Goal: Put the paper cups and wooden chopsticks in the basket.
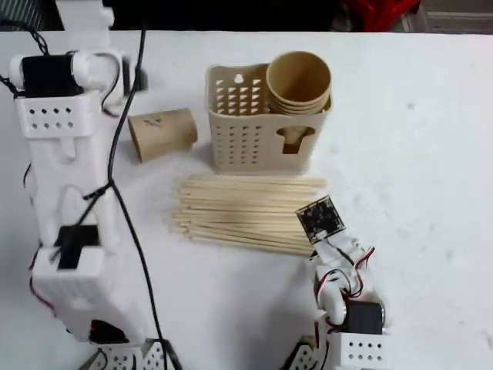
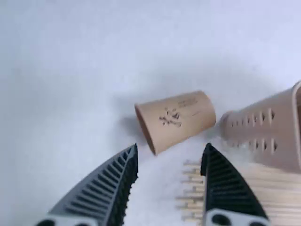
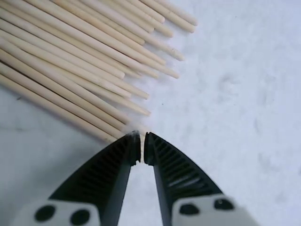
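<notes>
1. Right gripper (image 3: 142, 141): fingers closed together, nothing seen between them. The tips are just beside the end of the nearest chopstick, low over the tabletop (image 1: 416, 154).
2. Left gripper (image 2: 170, 150): fingers apart and holding nothing, aimed towards the loose cup with a gap still between.
3. Chopsticks (image 1: 243, 212): a loose flat bundle on the tabletop, just in front of the basket and none inside it. The ends are uneven and a few sticks lie across others.
4. Loose paper cup (image 1: 162, 132): on its side, near the basket's outer wall but apart from it, just beyond the bundle's end.
5. Basket (image 1: 246, 139): upright with perforated walls. A nested stack of cups (image 1: 299, 81) stands in one end, and the other end looks free.
6. Progress, as judged: the stack is in, while the loose cup and all the chopsticks remain.
7. Risks:
   - Closed fingers pushed forward would shove the round sticks and fan them out.
   - A pinch at the very end of a stick lets it swing or slip.
   - The cup may roll from a glancing touch or crush under a hard squeeze.
   - The light basket may slide or tip if it is bumped.
</notes>
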Controlling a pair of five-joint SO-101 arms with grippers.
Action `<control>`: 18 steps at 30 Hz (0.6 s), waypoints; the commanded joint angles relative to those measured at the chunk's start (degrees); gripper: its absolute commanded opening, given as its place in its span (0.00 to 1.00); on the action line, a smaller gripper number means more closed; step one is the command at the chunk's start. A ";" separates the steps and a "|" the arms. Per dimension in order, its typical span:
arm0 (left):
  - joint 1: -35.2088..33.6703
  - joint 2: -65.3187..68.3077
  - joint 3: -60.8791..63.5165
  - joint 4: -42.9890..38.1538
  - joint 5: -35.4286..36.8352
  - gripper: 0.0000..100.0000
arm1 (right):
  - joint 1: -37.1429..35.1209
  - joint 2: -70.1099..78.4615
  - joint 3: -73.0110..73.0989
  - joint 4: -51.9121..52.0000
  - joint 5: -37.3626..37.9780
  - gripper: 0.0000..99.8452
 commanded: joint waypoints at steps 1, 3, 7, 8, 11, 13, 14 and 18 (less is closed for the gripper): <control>-2.68 -10.07 23.03 -5.80 -2.20 0.26 | -0.13 -0.31 0.44 -1.01 0.70 0.03; -4.62 -12.09 32.09 -12.84 -2.20 0.26 | -0.13 -0.31 0.44 -1.01 0.70 0.03; -5.85 -13.05 45.10 -24.62 -1.93 0.26 | -0.13 -0.31 0.44 -1.01 0.70 0.03; -5.85 -13.05 47.12 -26.99 -1.85 0.26 | -0.13 -0.31 0.44 -1.01 0.70 0.03; -5.32 -12.97 49.67 -31.82 -0.70 0.26 | -0.13 -0.31 0.44 -1.01 0.70 0.03; -5.32 -12.97 49.76 -34.73 1.32 0.26 | -0.13 -0.31 0.44 -1.01 0.70 0.03; -5.32 -12.97 49.93 -35.96 2.20 0.26 | -0.13 -0.31 0.44 -0.92 0.70 0.03; -4.18 -10.42 49.58 -37.80 7.82 0.26 | -0.13 -0.31 0.44 -0.92 0.70 0.03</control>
